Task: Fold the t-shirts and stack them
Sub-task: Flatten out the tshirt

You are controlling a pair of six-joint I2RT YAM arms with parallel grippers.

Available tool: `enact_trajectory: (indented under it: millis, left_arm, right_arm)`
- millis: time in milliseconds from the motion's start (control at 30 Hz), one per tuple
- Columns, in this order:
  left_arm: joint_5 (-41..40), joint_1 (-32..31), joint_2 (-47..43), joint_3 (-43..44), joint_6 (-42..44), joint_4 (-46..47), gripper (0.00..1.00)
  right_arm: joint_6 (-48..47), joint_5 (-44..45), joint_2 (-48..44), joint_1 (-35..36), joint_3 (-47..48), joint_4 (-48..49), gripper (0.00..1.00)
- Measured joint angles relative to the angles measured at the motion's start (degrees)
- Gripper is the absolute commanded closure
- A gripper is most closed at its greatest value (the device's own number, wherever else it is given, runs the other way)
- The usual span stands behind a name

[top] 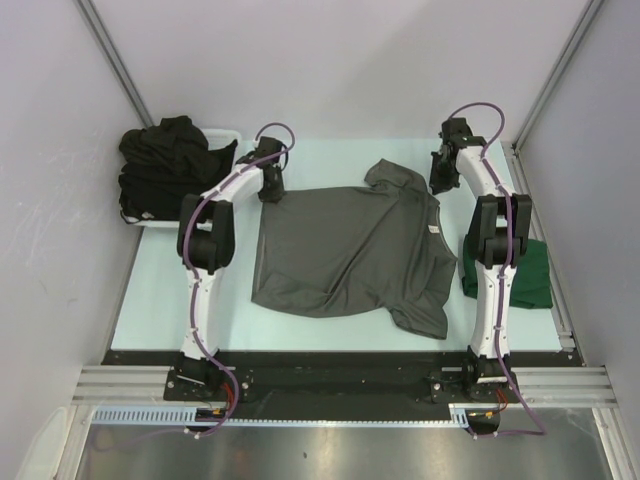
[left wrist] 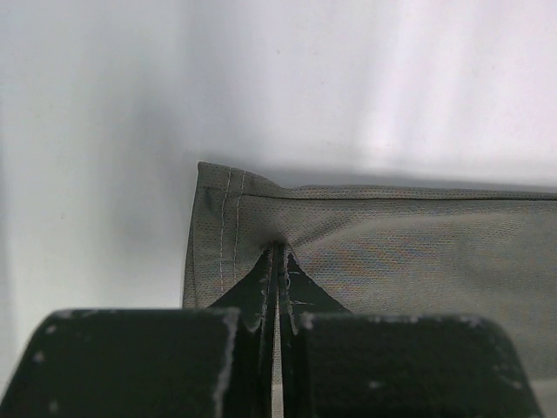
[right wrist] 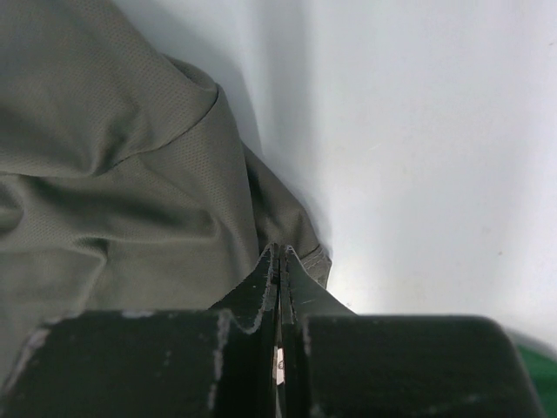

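The charcoal grey t-shirt [top: 340, 245] lies spread on the pale table, with its white neck label [top: 434, 228] at the right. My left gripper [top: 272, 190] is shut on the shirt's far left hem corner; the left wrist view shows the stitched corner [left wrist: 222, 226] pinched at the closed tips [left wrist: 278, 248]. My right gripper [top: 438, 188] is shut on the shirt's far right edge near the shoulder; the right wrist view shows rumpled grey fabric [right wrist: 104, 157] running into the closed tips [right wrist: 280, 251]. A dark green t-shirt [top: 530, 275] lies folded at the right, partly under my right arm.
A white basket [top: 225, 135] at the far left holds a heap of black t-shirts [top: 165, 165]. Metal frame rails [top: 560, 290] run along the table's sides, with grey walls around. A sliver of the green t-shirt [right wrist: 544, 374] shows in the right wrist view.
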Motion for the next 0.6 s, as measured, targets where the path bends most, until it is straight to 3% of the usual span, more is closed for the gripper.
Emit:
enact_trajectory:
  millis: [600]
  left_arm:
    - [-1.77, 1.09, -2.67, -4.02, 1.29, -0.98, 1.00]
  right_arm:
    - [0.37, -1.90, 5.44, 0.44, 2.67, -3.30, 1.00]
